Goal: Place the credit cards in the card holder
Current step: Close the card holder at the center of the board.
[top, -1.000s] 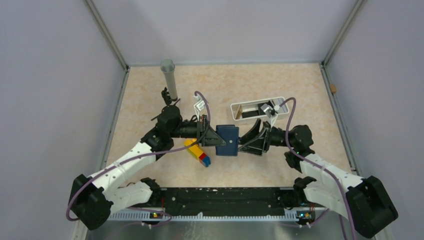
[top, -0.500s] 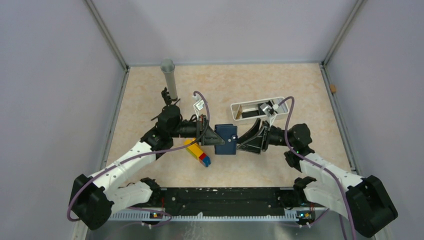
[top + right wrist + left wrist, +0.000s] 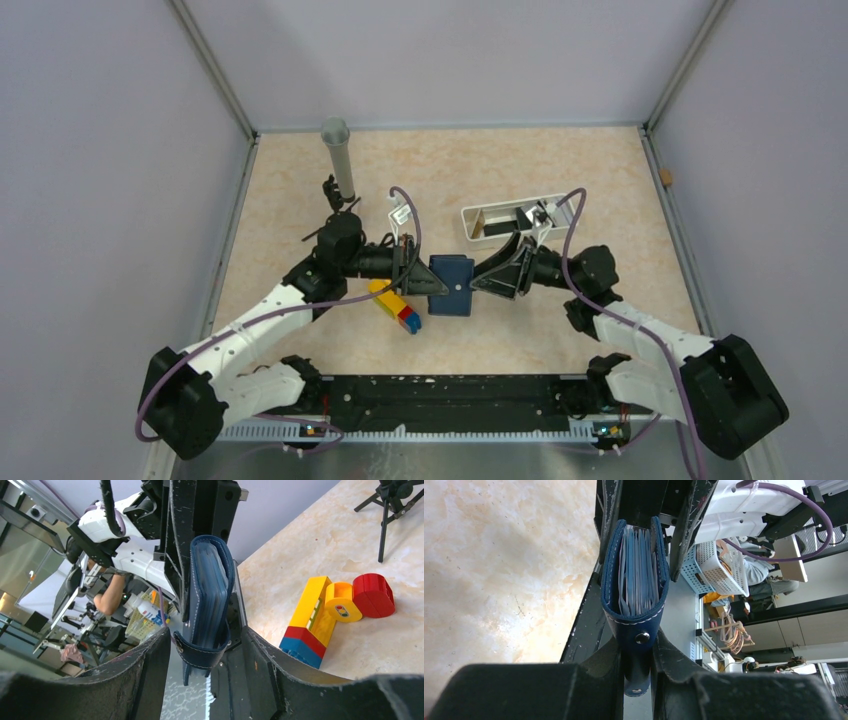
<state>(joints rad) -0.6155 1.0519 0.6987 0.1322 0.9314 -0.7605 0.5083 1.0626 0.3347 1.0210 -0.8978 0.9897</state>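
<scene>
The card holder (image 3: 452, 283) is clamped at one end by the left claw (image 3: 430, 283), with the right claw (image 3: 477, 284) half open at the other end, just right of the toy bricks (image 3: 396, 306).

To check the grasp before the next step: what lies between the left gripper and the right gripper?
The card holder lies between the left gripper and the right gripper, one end at each. The top external view shows it best.

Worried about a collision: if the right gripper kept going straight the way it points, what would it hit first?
The card holder, already held by the left gripper; just beyond it, likely the left gripper, facing it.
</scene>
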